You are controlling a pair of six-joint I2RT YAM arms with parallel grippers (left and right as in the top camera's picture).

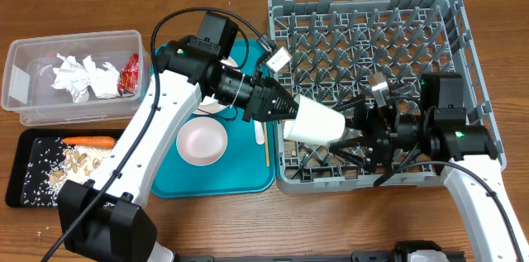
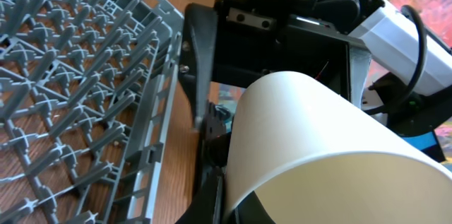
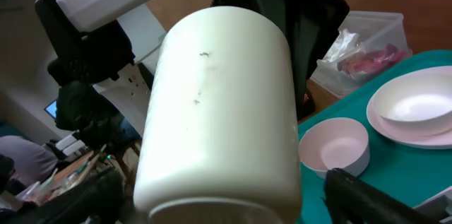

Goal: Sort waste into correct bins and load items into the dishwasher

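**Cup at Rack Edge, Between Both Grippers**

On the teal rectangular serving tray (image 1: 240, 181), a round white bowl (image 1: 202, 142) stands upright. The left gripper (image 1: 287, 110) is clamped on the mouth rim of the small white cup (image 1: 318, 121). The cup lies on its side above the left edge of the large grey lattice dish rack (image 1: 450, 14), near its front-left corner. The right gripper (image 1: 355, 126) has its jaws wide, straddling the cup's base.

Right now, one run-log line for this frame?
white cup: sideways over dish rack edge, not racked | left gripper: shut on white cup rim | right gripper: open, at cup base
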